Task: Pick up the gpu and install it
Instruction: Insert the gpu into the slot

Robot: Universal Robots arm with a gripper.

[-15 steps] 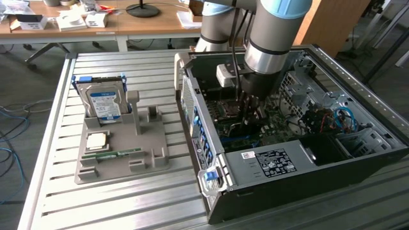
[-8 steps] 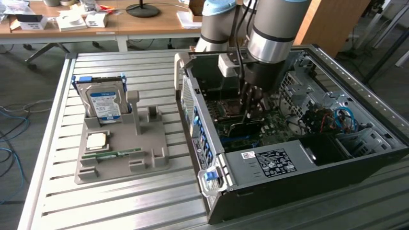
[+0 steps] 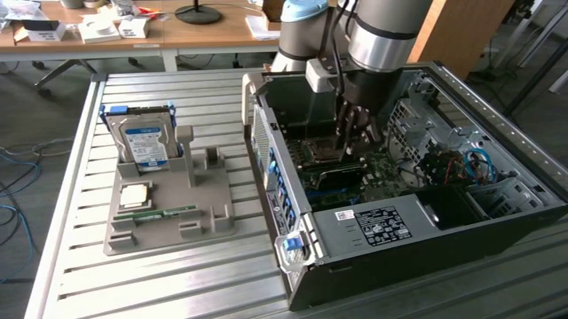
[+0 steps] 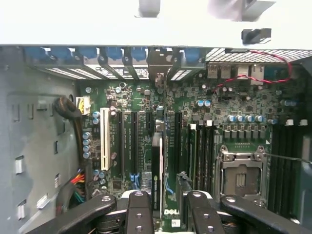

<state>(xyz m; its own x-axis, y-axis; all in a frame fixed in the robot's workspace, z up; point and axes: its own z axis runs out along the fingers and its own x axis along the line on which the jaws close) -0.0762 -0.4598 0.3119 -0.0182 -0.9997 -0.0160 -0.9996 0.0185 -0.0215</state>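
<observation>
My end effector (image 4: 167, 199) is part open and empty, the gpu (image 4: 157, 165) edge-on just beneath me in its motherboard (image 4: 243, 112) slot; judged risk: slight misalignment there could jam or bend its connector.

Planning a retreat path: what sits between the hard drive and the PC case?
Exterior view: the grey holder's upright posts, then bare table slats.
</observation>
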